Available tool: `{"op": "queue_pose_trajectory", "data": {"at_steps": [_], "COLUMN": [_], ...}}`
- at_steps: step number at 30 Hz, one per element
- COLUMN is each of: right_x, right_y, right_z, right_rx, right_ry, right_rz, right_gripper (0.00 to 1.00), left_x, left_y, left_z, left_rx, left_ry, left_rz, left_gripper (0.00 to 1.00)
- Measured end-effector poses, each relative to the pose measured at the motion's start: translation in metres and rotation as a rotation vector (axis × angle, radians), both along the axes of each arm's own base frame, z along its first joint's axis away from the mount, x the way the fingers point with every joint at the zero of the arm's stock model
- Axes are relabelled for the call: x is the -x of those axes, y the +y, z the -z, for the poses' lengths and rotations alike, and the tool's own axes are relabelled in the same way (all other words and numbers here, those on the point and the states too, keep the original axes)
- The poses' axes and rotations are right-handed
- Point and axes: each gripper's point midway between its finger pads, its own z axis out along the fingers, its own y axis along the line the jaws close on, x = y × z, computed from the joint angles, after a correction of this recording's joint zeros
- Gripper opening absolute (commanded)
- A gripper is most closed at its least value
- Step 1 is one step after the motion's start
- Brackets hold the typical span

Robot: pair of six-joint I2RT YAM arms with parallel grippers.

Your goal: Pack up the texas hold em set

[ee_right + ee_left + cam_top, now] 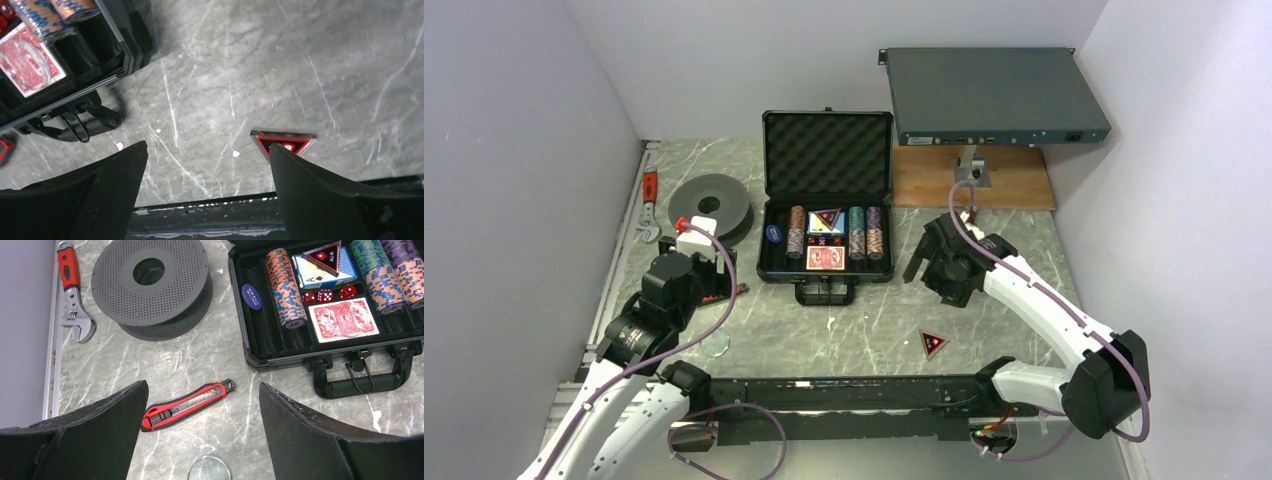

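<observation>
Right claw (207,148) hangs over the tabletop (310,60), jaws wide apart and empty. The loose triangular marker (283,141) lies off-centre, partly behind one finger, and the open briefcase (120,50) is away on the other side. To lift it well, I judge, the claw should slide sideways until the marker sits between the fingers, then go low and pinch across its edges, since it lies flat and thin. Left claw (202,388) is likewise spread and holds nothing above a utility knife (187,405). Its view lays out the chip stacks (286,287), red deck (344,319) and blue button (251,296). Only the top view shows the foam lid (828,152) upright.
</observation>
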Motion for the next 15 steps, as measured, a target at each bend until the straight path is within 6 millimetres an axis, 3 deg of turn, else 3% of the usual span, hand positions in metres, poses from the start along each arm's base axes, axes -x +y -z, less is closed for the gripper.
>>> {"op": "queue_pose_trajectory", "data": {"at_steps": [4,8,12,15], "right_x": [0.014,0.037,0.066,0.081], "right_y": [-0.007,-0.012,-0.015,-0.016], "right_z": [0.008,0.036,0.065,0.073], "right_rx": [-0.005,0.020,0.025,0.018], "right_ry": [0.070,0.204,0.337,0.384], "right_rz": [0.115,0.179,0.201,0.219], "right_gripper": [0.87,0.83,0.84,0.88], "left_x": [0.001,0.001,0.001,0.002], "left_y": [0.000,0.000,0.001,0.001], "left_z": [-0.001,-0.002,-0.003,-0.004], "left_rx": [0.003,0.005,0.007,0.009], "left_ry": [-0.006,-0.010,-0.013,-0.019], "left_rz": [0.000,0.001,0.001,0.001], "left_gripper": [0.87,0.87,0.87,0.87]}}
